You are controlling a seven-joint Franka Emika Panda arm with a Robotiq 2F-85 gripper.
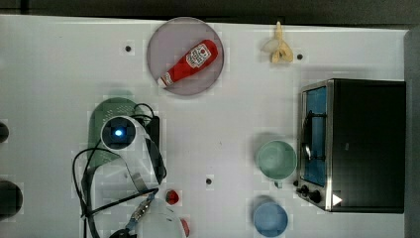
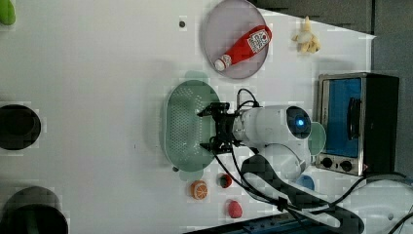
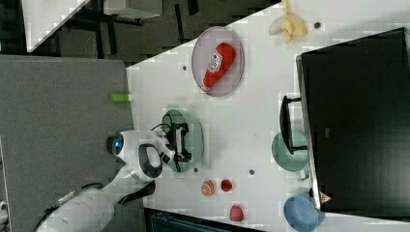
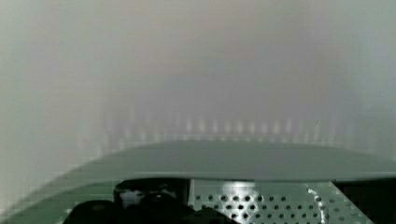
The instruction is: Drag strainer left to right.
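Wide open and empty, the gripper (image 2: 207, 127) has its fingers down inside the strainer (image 2: 187, 124) at the left view's centre – a shallow hook may slip (light plastic), or skid it toward the fruit

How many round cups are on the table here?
2. The round green cup sits just off the toaster oven's glass door; the round blue cup sits below it in the top view, by the oven's knobs.
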